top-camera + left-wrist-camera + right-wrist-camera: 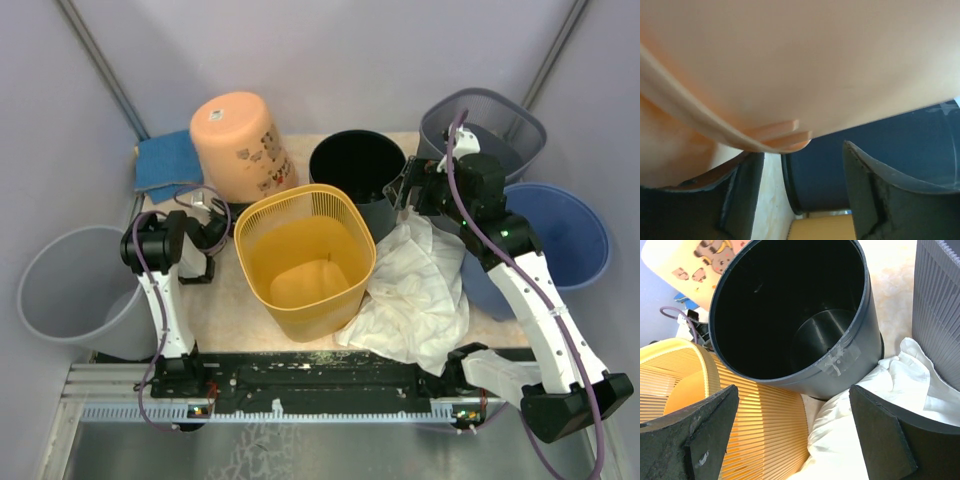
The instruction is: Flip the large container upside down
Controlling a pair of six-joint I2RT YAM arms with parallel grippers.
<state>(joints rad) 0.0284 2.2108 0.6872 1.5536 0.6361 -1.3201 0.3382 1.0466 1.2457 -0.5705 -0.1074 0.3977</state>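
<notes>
Large container (240,145): peach plastic bucket at the far left of the table (232,300), just behind the yellow slatted basket (305,260) and beside the black bin (357,170).
Orientation: inverted, with the flat closed base on top and the open rim facing down toward the table.
Long axis: close to upright, running from the rim at the near right up to the base, which appears to lean slightly toward the far left.
Markings: cartoon stickers (255,165) on the wall that faces the arms.
Left gripper (800,200): low at the bucket's near rim, its 2 fingers partly apart with the bucket's rim, the table and the black bin seen between them. The rim lip (775,140) passes just above the left finger (740,195); contact cannot be told.
Right gripper (795,440): fingers spread wide and holding nothing, facing the black bin above the white cloth (415,290).
Surroundings: grey mesh bin (490,125) and blue bin (565,235) at the right, grey bin (70,290) at the left, blue cloth (165,160) to the left of the bucket.
</notes>
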